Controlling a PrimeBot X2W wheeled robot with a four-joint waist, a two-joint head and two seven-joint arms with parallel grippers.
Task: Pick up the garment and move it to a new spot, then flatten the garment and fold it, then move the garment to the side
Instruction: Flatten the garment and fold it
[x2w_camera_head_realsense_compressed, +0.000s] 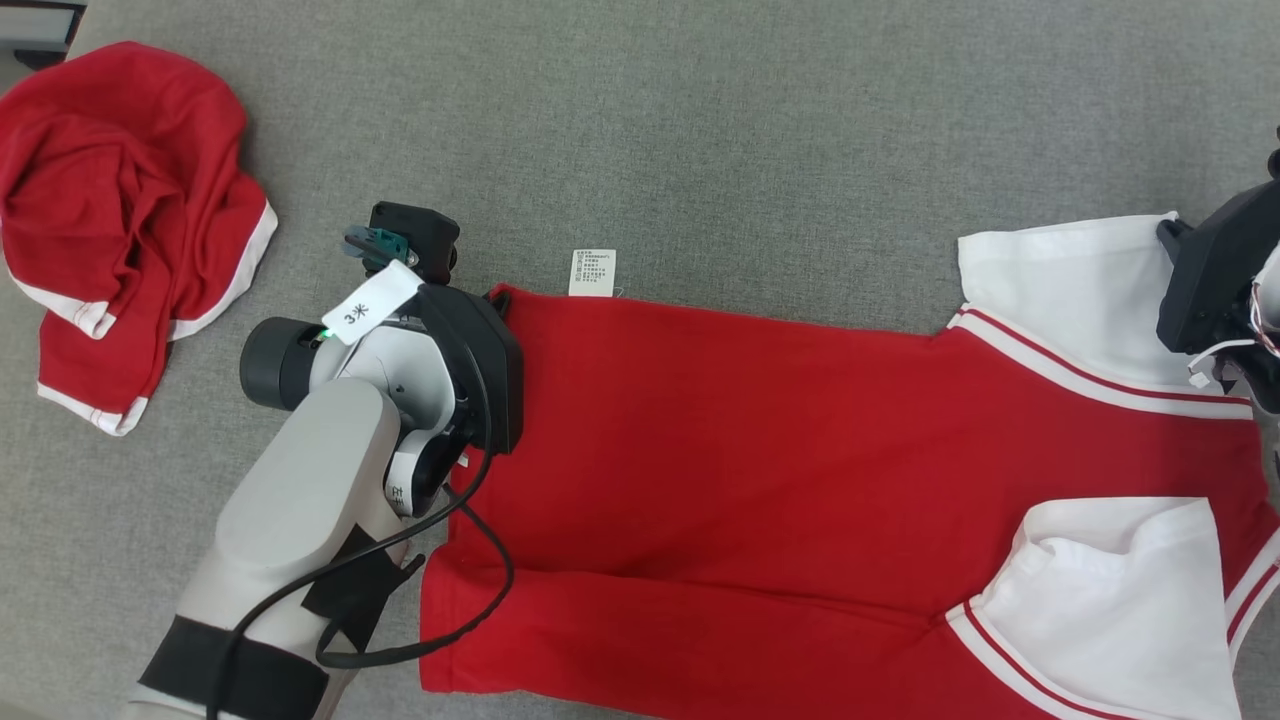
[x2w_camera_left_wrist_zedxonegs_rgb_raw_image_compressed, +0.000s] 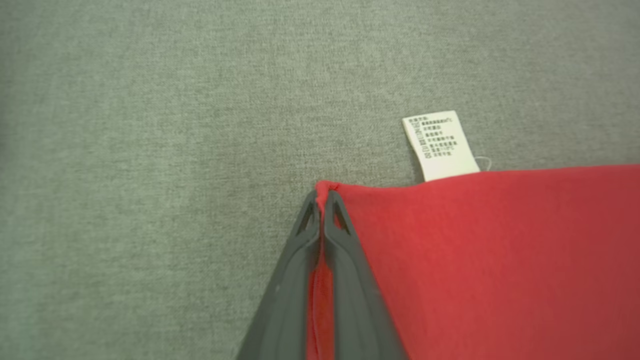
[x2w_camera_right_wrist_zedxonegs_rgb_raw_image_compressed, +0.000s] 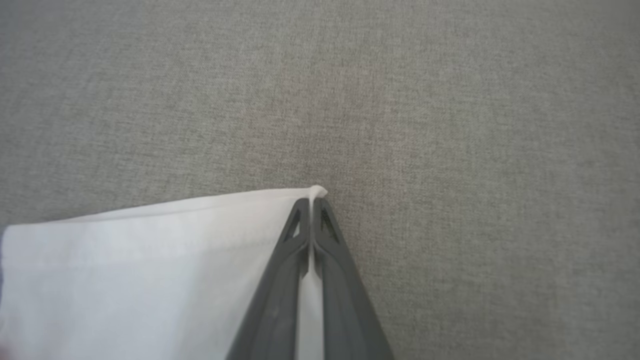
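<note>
A red knit garment (x2w_camera_head_realsense_compressed: 760, 450) with white sleeves edged in red-and-white stripes lies spread flat across the grey woven-cloth bench (x2w_camera_head_realsense_compressed: 700, 120), its hem toward the robot's left and its sleeves toward the right. The left end effector (x2w_camera_left_wrist_zedxonegs_rgb_raw_image_compressed: 322, 200) is pinched tight on the far hem corner of the red cloth, a narrow fold of it showing between the two dark fingers (x2w_camera_left_wrist_zedxonegs_rgb_raw_image_compressed: 350, 280). The right end effector (x2w_camera_right_wrist_zedxonegs_rgb_raw_image_compressed: 311, 205) is closed in the same way on the outer corner of the far white sleeve (x2w_camera_head_realsense_compressed: 1060, 290), with a sliver of white cloth caught between its fingers. A small white printed care label (x2w_camera_head_realsense_compressed: 592, 272) sticks out from the garment's far edge, just beside the left grip. The near white sleeve (x2w_camera_head_realsense_compressed: 1110, 590) lies partly folded over onto the red body. Well apart, at the bench's far left corner, a second red cloth with white trim (x2w_camera_head_realsense_compressed: 120, 210) lies crumpled in a heap.
</note>
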